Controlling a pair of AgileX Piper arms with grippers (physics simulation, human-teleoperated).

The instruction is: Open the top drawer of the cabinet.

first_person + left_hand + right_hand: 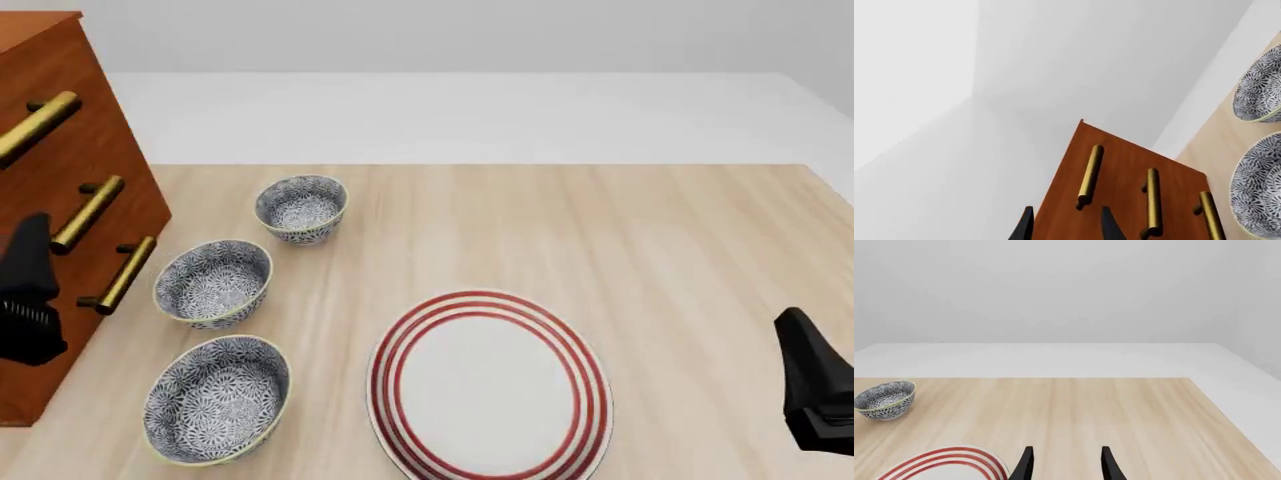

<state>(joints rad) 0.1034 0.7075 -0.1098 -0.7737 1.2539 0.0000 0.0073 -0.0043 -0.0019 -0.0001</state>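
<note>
The tall reddish-brown wooden cabinet (60,150) stands at the front view's left edge on the pale wooden desk (601,260), its top drawer (47,75) uppermost. The left hand (1067,225), fingers apart and empty, points at the brass handles. The right hand (1066,465), also parted, hovers lower right, well apart.

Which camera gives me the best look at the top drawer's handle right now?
The left wrist view: the top drawer's handle shows whole, just ahead of the open left gripper. The front view cuts the handle off at the picture's edge. The right wrist view doesn't show it.
</note>
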